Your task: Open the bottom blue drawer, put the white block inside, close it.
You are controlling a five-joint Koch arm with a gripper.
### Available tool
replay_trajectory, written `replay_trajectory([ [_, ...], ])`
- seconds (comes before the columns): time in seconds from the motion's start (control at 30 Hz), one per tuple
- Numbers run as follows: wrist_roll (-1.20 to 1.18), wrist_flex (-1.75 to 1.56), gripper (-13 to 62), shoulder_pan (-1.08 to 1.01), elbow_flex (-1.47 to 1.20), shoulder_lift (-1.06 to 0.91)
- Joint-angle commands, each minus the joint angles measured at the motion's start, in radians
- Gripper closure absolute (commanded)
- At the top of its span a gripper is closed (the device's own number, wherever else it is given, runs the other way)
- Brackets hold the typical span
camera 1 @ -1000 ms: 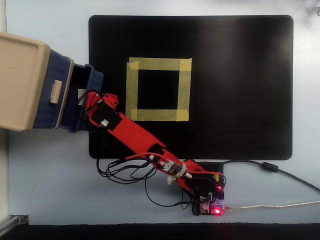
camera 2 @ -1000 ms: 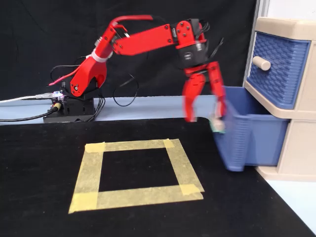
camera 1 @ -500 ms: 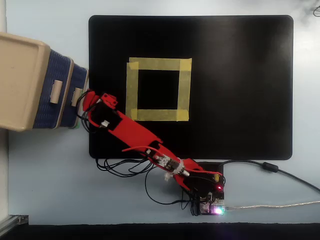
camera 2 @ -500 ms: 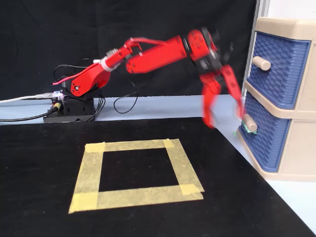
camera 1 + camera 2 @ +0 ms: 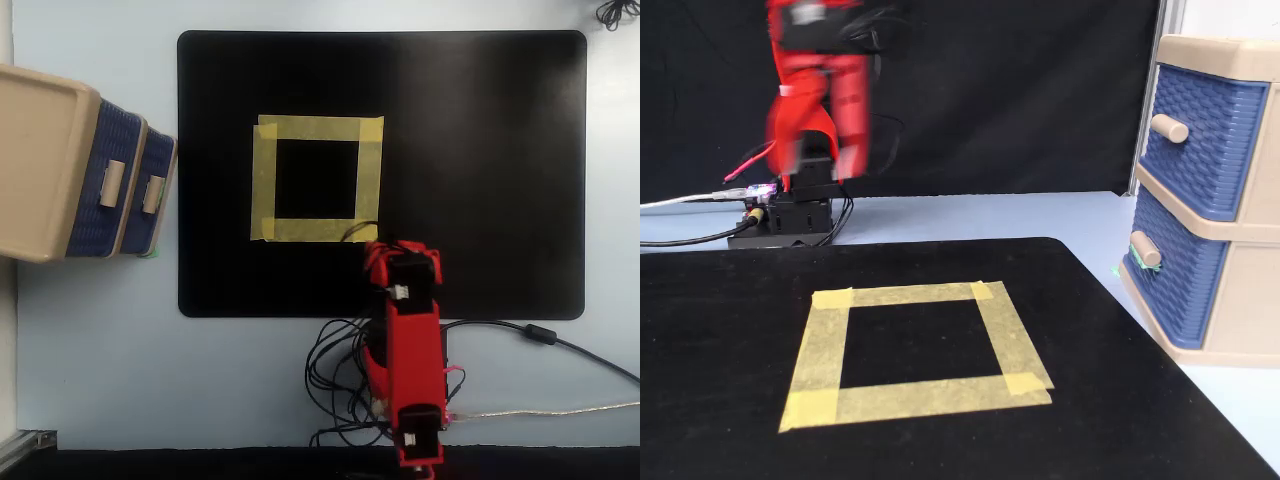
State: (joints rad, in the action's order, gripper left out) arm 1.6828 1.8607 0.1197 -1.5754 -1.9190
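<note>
The beige cabinet (image 5: 40, 160) stands at the left of the overhead view and at the right of the fixed view (image 5: 1250, 300). The bottom blue drawer (image 5: 160, 190) (image 5: 1180, 285) is shut, its beige handle (image 5: 1145, 247) sticking out. The upper blue drawer (image 5: 105, 180) (image 5: 1205, 140) is shut too. The white block shows in neither view. My red arm (image 5: 405, 340) (image 5: 820, 90) is folded over its base, far from the cabinet and blurred in the fixed view. My gripper (image 5: 395, 258) is at the arm's tip by the mat's near edge; its jaws cannot be made out.
A black mat (image 5: 480, 150) (image 5: 720, 400) covers the table's middle, with a yellow tape square (image 5: 317, 128) (image 5: 910, 395) on it. Cables (image 5: 335, 380) lie around the arm's base. A cable (image 5: 590, 355) runs off to the right.
</note>
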Motion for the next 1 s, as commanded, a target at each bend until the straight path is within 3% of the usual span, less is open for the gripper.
replay_trajectory([
  [0.0,-0.192,-0.094,15.5,-0.097,-0.071,-0.132],
  [0.2,-0.367,-0.268,15.5,-0.264,-0.641,-0.411],
  [0.3,-0.364,-0.253,14.9,-0.264,-0.785,-0.431],
  [0.97,-0.365,-0.241,14.9,-0.262,-0.893,-0.431],
])
